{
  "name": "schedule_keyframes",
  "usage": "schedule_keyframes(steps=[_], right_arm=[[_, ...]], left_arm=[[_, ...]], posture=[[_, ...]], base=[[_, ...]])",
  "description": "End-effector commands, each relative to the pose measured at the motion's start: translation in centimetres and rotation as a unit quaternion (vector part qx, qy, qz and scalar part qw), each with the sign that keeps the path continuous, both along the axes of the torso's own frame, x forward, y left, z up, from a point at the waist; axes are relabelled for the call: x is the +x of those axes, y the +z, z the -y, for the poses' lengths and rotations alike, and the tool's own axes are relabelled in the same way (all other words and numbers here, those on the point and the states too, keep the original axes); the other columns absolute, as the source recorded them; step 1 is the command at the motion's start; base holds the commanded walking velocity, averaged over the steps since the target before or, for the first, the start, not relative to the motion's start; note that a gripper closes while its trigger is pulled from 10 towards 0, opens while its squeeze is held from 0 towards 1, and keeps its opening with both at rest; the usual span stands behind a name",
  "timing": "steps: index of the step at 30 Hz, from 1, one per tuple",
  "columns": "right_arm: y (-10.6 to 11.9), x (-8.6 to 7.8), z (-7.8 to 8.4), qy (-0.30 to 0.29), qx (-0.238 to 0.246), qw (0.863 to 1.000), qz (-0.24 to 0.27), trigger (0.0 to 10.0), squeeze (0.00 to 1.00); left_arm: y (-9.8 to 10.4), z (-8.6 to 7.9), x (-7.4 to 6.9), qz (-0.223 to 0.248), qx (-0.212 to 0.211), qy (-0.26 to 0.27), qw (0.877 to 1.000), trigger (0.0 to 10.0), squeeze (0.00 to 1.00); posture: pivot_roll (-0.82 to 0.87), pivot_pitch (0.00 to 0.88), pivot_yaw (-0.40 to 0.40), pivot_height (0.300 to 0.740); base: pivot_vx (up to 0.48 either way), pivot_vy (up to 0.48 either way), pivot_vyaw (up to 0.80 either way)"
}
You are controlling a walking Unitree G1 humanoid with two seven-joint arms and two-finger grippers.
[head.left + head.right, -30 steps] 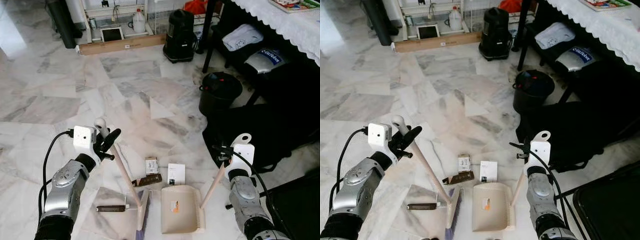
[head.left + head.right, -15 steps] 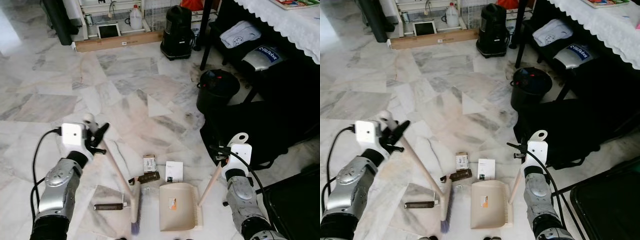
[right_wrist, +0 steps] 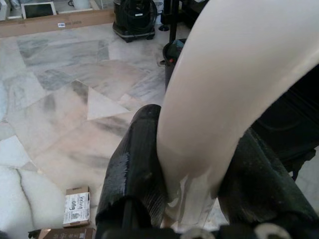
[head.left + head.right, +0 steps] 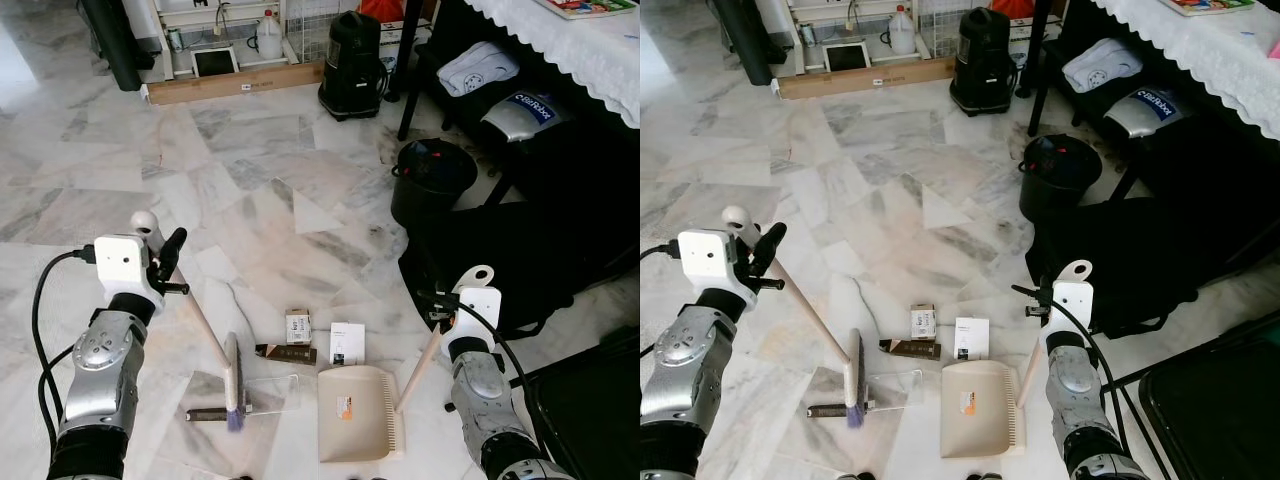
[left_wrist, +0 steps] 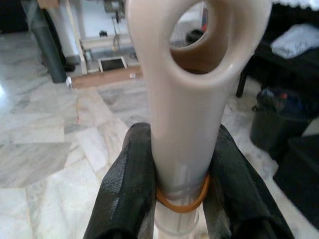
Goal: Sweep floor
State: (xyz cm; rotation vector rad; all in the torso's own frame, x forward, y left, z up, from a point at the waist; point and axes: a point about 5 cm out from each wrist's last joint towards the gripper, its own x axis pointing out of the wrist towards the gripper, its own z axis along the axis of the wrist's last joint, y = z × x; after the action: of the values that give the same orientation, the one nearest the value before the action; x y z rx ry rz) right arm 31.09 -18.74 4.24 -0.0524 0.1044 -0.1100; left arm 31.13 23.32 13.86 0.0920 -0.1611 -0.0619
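**Broom and dustpan, both gripped high on their handles**

Broom handle (image 5: 182, 124) sits pinched between the two black fingers (image 5: 127, 184) of the left tool (image 4: 165, 262), just under the hanging loop at its top end, with an orange band around the shaft at the grip. The right tool (image 3: 194, 174) is clamped the same way on the pale handle (image 4: 420, 368) of the dustpan (image 4: 358, 415).

Both look like light, stiff plastic: easy to lift, but smooth and round, so I judge they could twist or slide in the fingers under sideways load. Holding at the very top gives long reach and weak leverage; a lower grip would steady the head better.

The broom's long axis slopes from the left tool down and inward, toward the robot's right, to the broom head (image 4: 232, 382) resting on the marble floor (image 4: 270, 170). The head lies roughly front to back, bristles pointing right, toward the dustpan. The dustpan lies flat just right of it, mouth facing left, toward the broom, its handle rising up and to the right.

Litter lies between and around them: a dark stick (image 4: 212, 413) beside the bristles, a clear wrapper (image 4: 268, 392), a brown bar (image 4: 286, 353), a small box (image 4: 298, 326) and a white card (image 4: 348, 343) just beyond the pan's far edge.
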Motion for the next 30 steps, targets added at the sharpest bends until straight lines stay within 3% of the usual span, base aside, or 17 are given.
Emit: schedule_keyframes(steps=[1, 14, 25, 27, 30], right_arm=[[-2.7, -1.7, -0.1, -0.004, 0.013, 0.998, -0.068, 10.0, 0.0], [-3.1, -2.1, 0.0, 0.003, 0.015, 0.997, -0.076, 10.0, 0.0], [-3.2, -2.2, 0.0, 0.004, 0.016, 0.997, -0.081, 10.0, 0.0], [-3.3, -2.2, 0.0, 0.004, 0.016, 0.996, -0.082, 10.0, 0.0], [-3.4, -2.3, 0.0, 0.004, 0.017, 0.996, -0.085, 10.0, 0.0]], left_arm=[[-0.2, 0.1, 0.0, 0.001, 0.029, -0.005, 1.0, 10.0, 0.0], [-2.8, 1.0, -0.3, -0.051, 0.036, -0.033, 0.997, 10.0, 0.0], [-4.7, 2.4, -0.7, -0.125, 0.013, -0.117, 0.985, 10.0, 0.0], [-4.7, 2.5, -0.8, -0.136, 0.007, -0.133, 0.982, 10.0, 0.0], [-3.9, 2.6, -0.8, -0.131, -0.047, -0.153, 0.978, 10.0, 0.0]], posture=[[0.13, 0.175, -0.021, 0.74], [0.12, 0.201, -0.025, 0.74], [0.12, 0.213, -0.015, 0.74], [0.12, 0.215, -0.014, 0.74], [0.12, 0.212, -0.012, 0.74]], base=[[0.0, 0.0, 0.0], [0.0, 0.0, 0.0], [0.0, 0.0, 0.0], [0.0, 0.0, 0.0], [0.0, 0.0, 0.0]])
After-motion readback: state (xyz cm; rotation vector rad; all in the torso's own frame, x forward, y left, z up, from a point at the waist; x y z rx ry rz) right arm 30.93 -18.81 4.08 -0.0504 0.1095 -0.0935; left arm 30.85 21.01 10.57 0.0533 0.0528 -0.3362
